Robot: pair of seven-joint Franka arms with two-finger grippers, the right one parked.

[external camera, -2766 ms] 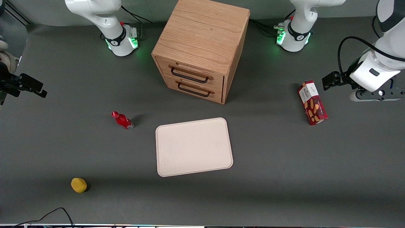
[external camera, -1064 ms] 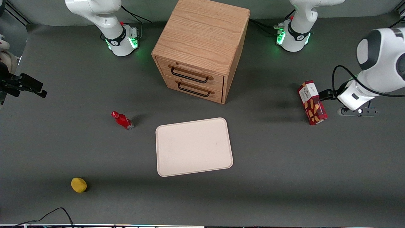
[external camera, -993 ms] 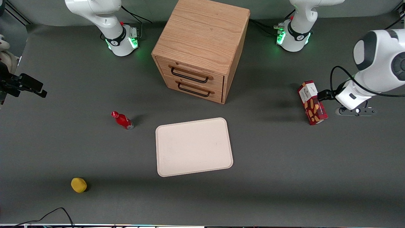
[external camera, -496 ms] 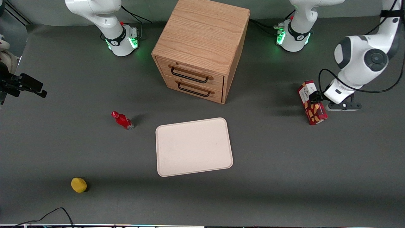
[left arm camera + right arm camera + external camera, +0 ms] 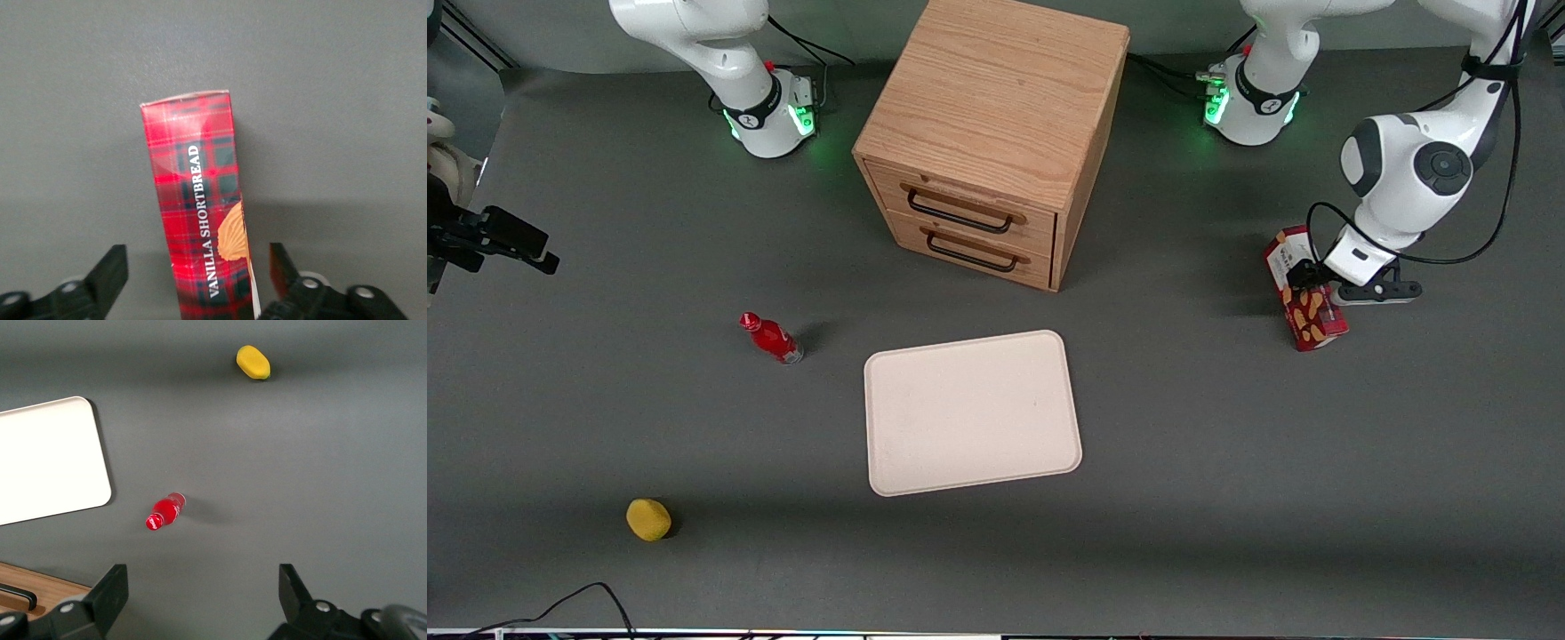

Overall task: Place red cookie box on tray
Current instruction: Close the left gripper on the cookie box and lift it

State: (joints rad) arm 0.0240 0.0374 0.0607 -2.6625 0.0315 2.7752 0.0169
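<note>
Hand point(image 5: 193, 280): mine, spread wide, a finger on each side of the red cookie box point(image 5: 1303, 289), gripping nothing.
Box: lying on the surface point(image 5: 1227, 444).
Tray point(image 5: 971, 412): well apart, bare.

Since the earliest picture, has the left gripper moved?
Yes. The gripper has come toward the wooden drawer cabinet and now straddles the red cookie box, fingers open on either side of it.

Tray point(image 5: 47, 460), red bottle point(image 5: 164, 512), yellow object point(image 5: 253, 362)
</note>
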